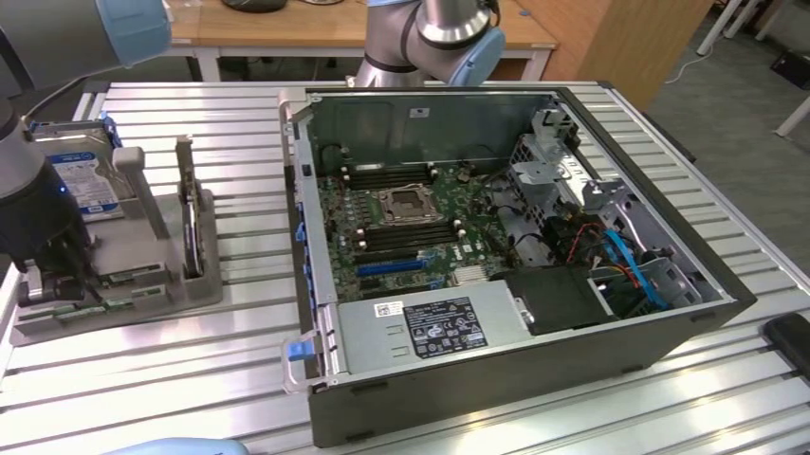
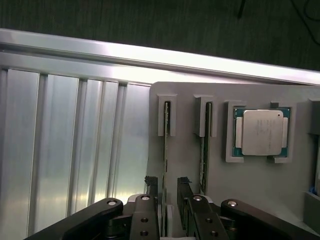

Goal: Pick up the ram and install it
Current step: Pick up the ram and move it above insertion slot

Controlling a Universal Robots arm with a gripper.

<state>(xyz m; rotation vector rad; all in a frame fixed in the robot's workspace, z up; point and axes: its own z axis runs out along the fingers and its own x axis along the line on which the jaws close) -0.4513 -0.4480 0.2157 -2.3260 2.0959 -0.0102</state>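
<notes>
Two rams stand on edge in slots of a grey holder [image 2: 250,185]. My gripper [image 2: 167,192] is open, and its two black fingers [image 2: 151,192] straddle the middle of one ram [image 2: 166,135] with a small gap on each side. The other ram [image 2: 205,145] stands parallel beside it, outside the fingers. In the exterior view my gripper [image 1: 57,284] hangs low over the front of the holder [image 1: 165,289] at the exterior view's left, where green ram ends [image 1: 133,300] show.
A processor chip [image 2: 262,132] lies in a pocket of the holder beside the rams. The holder also carries a blue-labelled hard drive [image 1: 86,180] and a dark bracketed card [image 1: 190,223]. The open computer case [image 1: 506,237], with its motherboard [image 1: 393,218], lies at the exterior view's right.
</notes>
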